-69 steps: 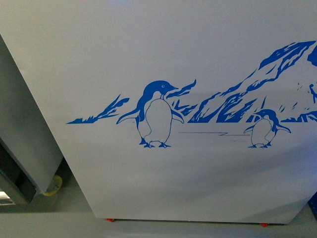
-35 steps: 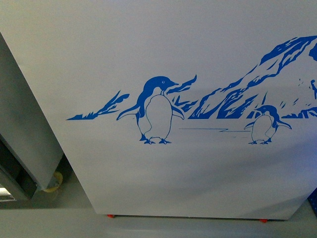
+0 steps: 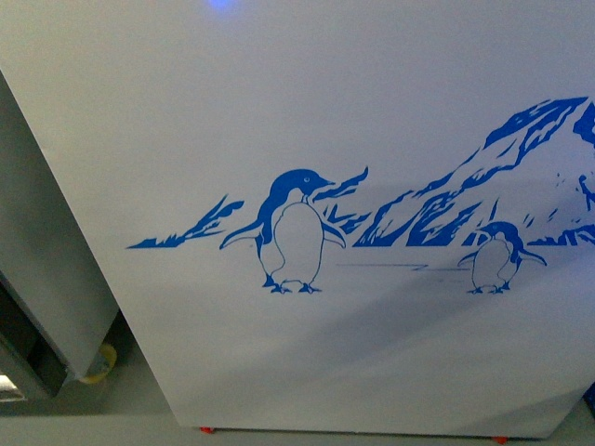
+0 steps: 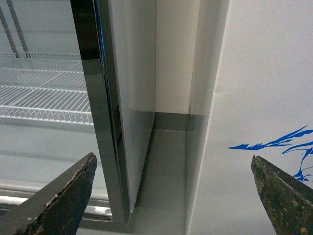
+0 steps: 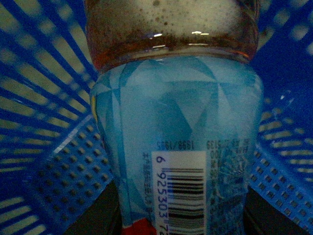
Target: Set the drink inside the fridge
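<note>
The right tool clasps the amber drink bottle with pale-blue barcoded label inside a blue slotted plastic basket; the left tool gapes empty. We advise lifting straight up, clear of the basket, before carrying toward the white penguin-printed chest fridge.

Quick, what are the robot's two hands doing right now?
Left gripper: open, holding nothing.
Right gripper: closed on the drink, inside a blue basket.
</note>
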